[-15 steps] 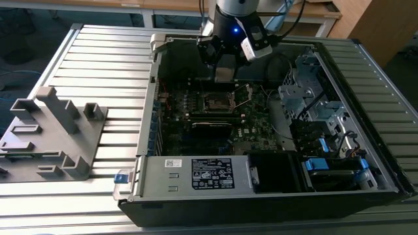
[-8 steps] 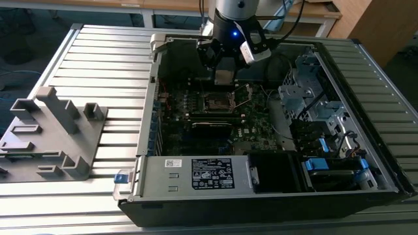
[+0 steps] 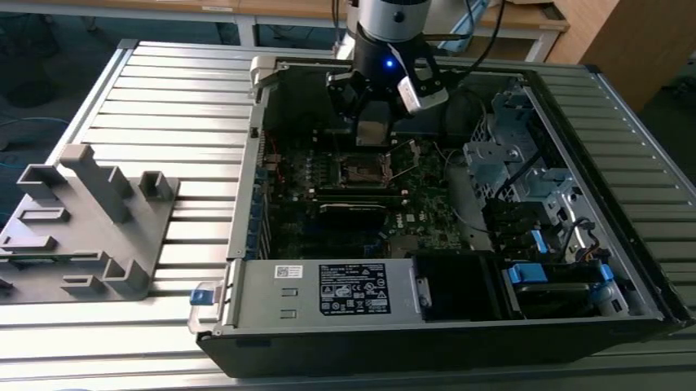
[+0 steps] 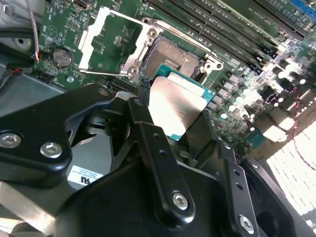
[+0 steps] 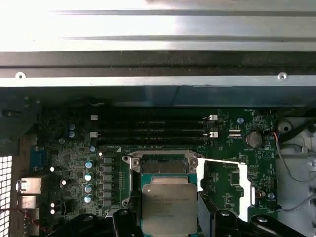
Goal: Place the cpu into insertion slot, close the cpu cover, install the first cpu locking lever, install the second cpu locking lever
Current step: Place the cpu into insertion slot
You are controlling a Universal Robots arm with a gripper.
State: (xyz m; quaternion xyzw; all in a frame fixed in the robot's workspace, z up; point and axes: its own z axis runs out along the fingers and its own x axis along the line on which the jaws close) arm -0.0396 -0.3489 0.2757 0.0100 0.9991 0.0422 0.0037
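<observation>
On the exterior view's left, a grey moulded fixture point(image 3: 87, 220) sits on the slatted table point(image 3: 174, 106), and just beside it is the open computer case point(image 3: 435, 342), with its labelled power supply point(image 3: 326, 289) along the near wall. Across to the middle now: the gripper point(image 3: 372, 122) reaches down into the case, fingers pinching the cpu point(image 3: 372, 133) by two opposite edges. The chip hangs above the board and is not seated. Just below it, the insertion slot point(image 3: 363, 171) lies open, dark centre showing. In the second wrist view, the black fingers point(image 4: 153, 148) clamp the cpu point(image 4: 175, 106) silver face out, close to the insertion slot point(image 4: 173, 57). The cpu cover point(image 4: 113, 42) is swung open at a slant beside the slot, near a coin battery point(image 4: 62, 57). In the first wrist view, the memory sticks point(image 5: 153, 128) run just past the slot point(image 5: 163, 165). Over on the exterior view's right stand the metal drive cage point(image 3: 522, 163) and the blue latches point(image 3: 527, 273).
</observation>
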